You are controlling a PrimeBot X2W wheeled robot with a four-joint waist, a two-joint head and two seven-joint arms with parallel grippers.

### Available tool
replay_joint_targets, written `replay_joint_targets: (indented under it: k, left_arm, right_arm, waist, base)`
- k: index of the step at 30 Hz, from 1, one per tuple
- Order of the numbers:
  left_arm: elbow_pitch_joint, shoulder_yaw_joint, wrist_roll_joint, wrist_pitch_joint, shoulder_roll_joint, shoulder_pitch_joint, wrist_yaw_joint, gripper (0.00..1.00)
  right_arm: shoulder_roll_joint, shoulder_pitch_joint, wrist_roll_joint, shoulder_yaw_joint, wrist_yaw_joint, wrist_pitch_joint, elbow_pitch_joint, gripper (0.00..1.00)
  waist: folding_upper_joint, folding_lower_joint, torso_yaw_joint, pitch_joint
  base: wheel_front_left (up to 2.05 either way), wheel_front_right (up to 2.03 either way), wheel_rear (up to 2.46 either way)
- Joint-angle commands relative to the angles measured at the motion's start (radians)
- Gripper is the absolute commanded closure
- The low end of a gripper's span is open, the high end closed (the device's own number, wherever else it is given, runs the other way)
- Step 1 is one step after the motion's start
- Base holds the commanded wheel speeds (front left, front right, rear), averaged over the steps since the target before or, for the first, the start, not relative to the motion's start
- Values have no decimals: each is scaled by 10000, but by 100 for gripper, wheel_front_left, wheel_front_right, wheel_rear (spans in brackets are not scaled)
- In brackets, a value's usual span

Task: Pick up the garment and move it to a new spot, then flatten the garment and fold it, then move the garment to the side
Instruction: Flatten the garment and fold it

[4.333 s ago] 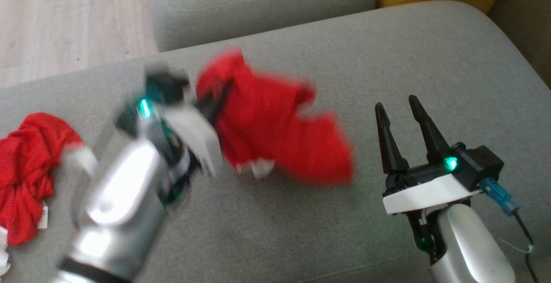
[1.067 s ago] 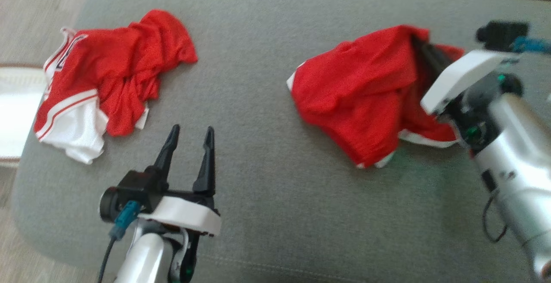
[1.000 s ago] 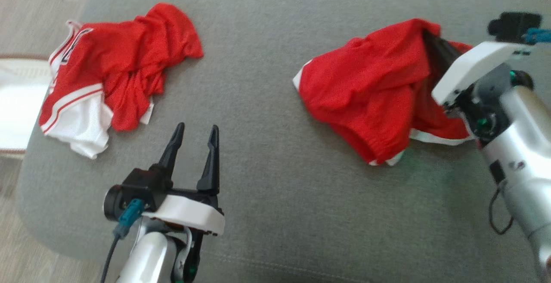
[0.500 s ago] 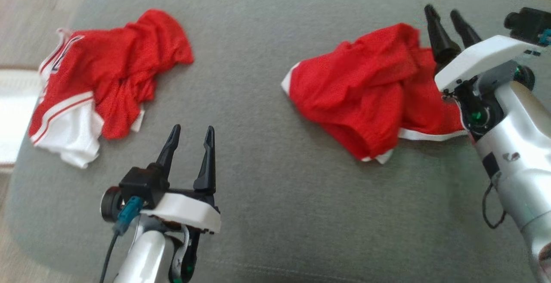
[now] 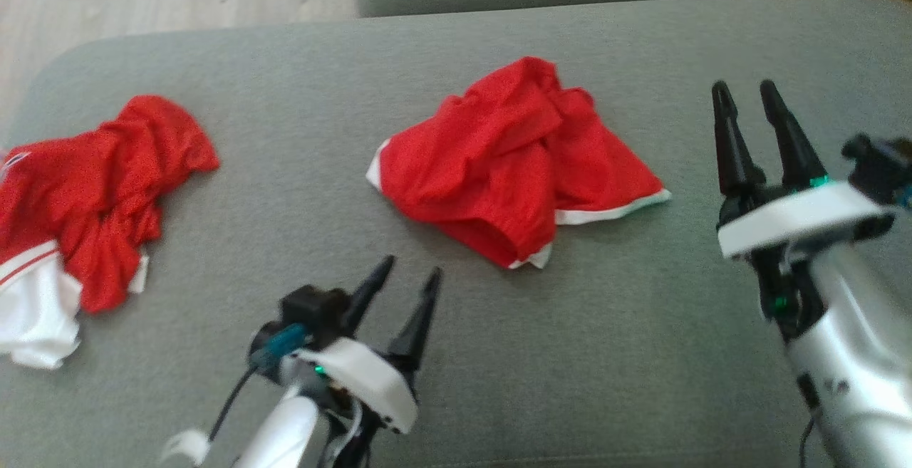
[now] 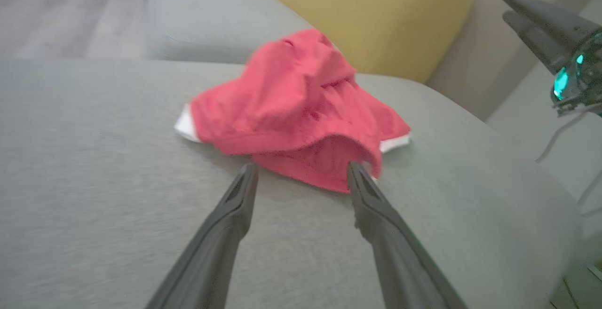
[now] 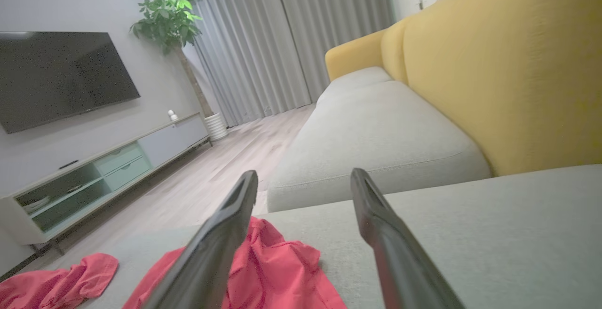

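Down at the lower left of my head view, my left gripper [image 5: 411, 268] is hanging over the sofa seat [image 5: 285, 133] with its fingers spread and nothing between them, so it's gripping nothing at all. It's pointing up and a bit right, pretty much at the garment [image 5: 499, 162], and the tips are sitting near the closest hem but apart from it. Over on the other side my right gripper [image 5: 744, 86] is doing the same thing: fingers parted, empty, sticking up just off the garment's right edge with a strip of bare grey cushion showing in the gap.

So the garment is lying loose in a crumpled red heap around the middle of the seat, between my two grippers, with white trim peeking out along its near and right edges. From my left wrist it's looking like a humped pile with one open hem facing me.

Further out to my left, a red-and-white jersey [image 5: 92, 190] is lying bunched near the end of the seat, well apart from the garment. Behind the seat a yellow backrest [image 6: 367, 12] is rising up, and my right wrist is looking across pale wood floor [image 7: 225, 158] toward a TV [image 7: 56, 78], a leafy plant [image 7: 164, 17] and grey curtains [image 7: 291, 31].
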Motion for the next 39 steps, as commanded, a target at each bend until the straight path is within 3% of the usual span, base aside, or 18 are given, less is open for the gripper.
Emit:
replay_joint_targets:
  k: [1, 11, 19, 20, 21, 22, 32, 39]
  left_arm:
    - [-114, -139, -232, 406, 68, -800, -92, 0]
    - [1665, -1771, -1742, 1710, 176, -2439, -141, 0]
    - [3079, -2003, -2233, 1689, 85, -3458, -142, 0]
    - [3267, -2059, -2266, 1645, 73, -3584, -142, 25]
    - [3409, -2144, -2353, 1597, 62, -3682, -142, 80]
    - [3505, -2250, -2483, 1542, 51, -3763, -142, 100]
    - [3850, -3528, -3552, 1072, 62, -4389, -143, 100]
    - [3098, -4058, -4135, 984, 1212, -4236, -143, 100]
  right_arm:
    - [290, 523, -482, -352, 77, -107, -796, 0]
    - [1110, 1936, -1656, -1405, 77, -105, -1775, 0]
    - [1317, 2062, -1885, -1629, 77, -23, -1956, 0]
    - [1346, 2072, -1907, -1641, 77, -9, -1971, 0]
    - [1373, 2086, -1925, -1655, 77, 1, -1980, 0]
    - [1402, 2104, -1940, -1672, 77, 7, -1987, 0]
    - [1510, 2233, -2044, -1830, 77, 117, -1984, 0]
    - [1478, 2490, -2176, -2064, 77, 219, -1984, 0]
  waist:
    - [0, 0, -448, -26]
    - [0, 0, -1334, 290]
    - [0, 0, -1632, 426]
    - [0, 0, -1650, 427]
    - [0, 0, -1656, 422]
    - [0, 0, -1648, 411]
    - [0, 0, -1124, 230]
    - [0, 0, -707, -31]
  base:
    - [0, 0, 0]
    - [0, 0, 0]
    - [0, 0, 0]
    - [0, 0, 0]
    - [0, 0, 0]
    - [0, 0, 0]
    - [0, 0, 0]
    - [0, 0, 0]
